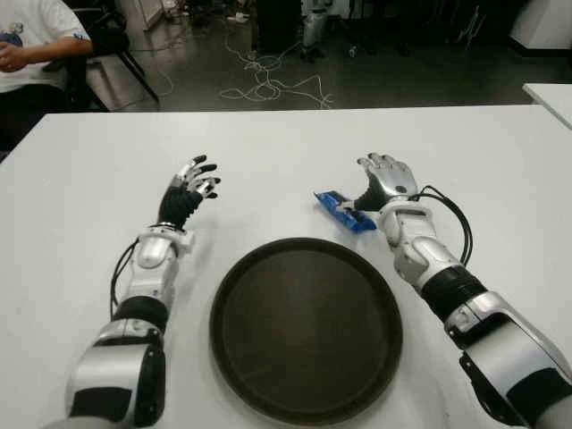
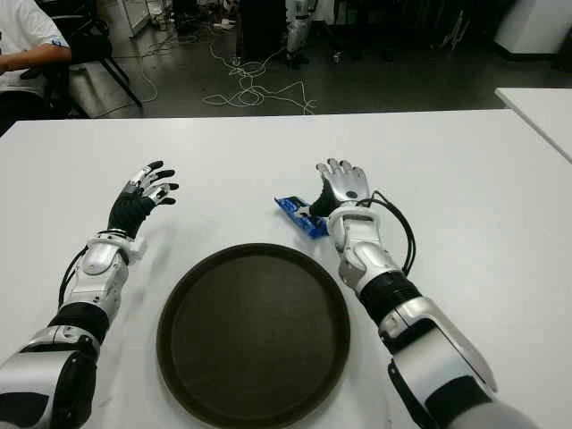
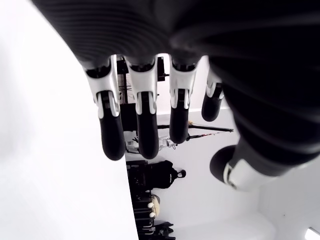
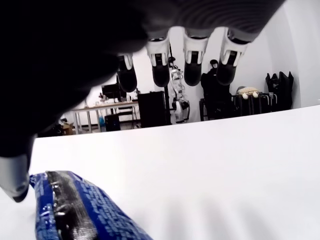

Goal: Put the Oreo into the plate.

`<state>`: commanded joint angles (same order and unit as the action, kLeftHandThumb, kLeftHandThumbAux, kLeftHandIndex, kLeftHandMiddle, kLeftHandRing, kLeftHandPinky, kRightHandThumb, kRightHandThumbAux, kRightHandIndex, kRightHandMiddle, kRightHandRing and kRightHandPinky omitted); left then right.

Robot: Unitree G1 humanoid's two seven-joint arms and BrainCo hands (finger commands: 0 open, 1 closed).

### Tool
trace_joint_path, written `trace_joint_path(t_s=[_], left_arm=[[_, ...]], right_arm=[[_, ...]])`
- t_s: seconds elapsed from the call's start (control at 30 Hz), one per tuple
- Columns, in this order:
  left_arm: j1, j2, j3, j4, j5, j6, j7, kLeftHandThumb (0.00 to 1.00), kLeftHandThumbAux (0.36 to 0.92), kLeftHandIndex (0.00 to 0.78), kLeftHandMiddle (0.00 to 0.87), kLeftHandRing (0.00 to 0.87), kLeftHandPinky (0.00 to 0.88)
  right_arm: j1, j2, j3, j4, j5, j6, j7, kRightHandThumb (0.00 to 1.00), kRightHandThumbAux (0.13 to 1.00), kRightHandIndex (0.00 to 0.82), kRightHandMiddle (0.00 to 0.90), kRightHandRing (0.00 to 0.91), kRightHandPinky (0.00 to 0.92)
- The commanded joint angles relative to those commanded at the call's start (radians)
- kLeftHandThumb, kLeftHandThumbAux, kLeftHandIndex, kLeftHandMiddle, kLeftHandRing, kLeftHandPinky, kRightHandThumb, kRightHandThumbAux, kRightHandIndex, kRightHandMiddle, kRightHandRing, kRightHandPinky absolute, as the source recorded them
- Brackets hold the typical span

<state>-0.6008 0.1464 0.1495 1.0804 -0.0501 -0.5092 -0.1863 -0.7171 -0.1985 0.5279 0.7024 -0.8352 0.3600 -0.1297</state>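
Right hand point(image 1: 386, 183) spread beside Oreo point(image 1: 344, 212) — plate point(image 1: 306, 327) near, person point(image 1: 31, 40) beyond

oreo pack point(image 1: 344, 212) on table point(image 1: 89, 170) behind plate point(image 1: 306, 327), just left of right hand point(image 1: 386, 180).

The Oreo pack point(image 1: 344, 212) is glossy, crinkled blue foil. The plate point(image 1: 306, 328) looks matt and dark, the table point(image 1: 89, 179) smooth white. At three o'clock, the right hand point(image 1: 386, 181) shines metallic.
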Motion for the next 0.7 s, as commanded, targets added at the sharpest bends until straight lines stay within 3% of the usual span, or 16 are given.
trace_joint_path(t_s=[0.33, 0.7], left_arm=[[-0.002, 0.004, -0.007, -0.001, 0.010, -0.001, 0.006, 0.158, 0.607, 0.131, 0.224, 0.263, 0.344], [-0.002, 0.005, -0.011, -0.004, 0.010, 0.006, 0.006, 0.161, 0.611, 0.132, 0.221, 0.262, 0.348]], right_arm=[[-0.004, -0.003, 0.009, -0.009, 0.004, 0.011, 0.015, 0.000, 0.496, 0.000, 0.000, 0.000, 0.005], [0.014, 0.004, 0.005, 0.012, 0.027, -0.030, 0.002, 0.000, 0.525, 0.000, 0.000, 0.000, 0.007]])
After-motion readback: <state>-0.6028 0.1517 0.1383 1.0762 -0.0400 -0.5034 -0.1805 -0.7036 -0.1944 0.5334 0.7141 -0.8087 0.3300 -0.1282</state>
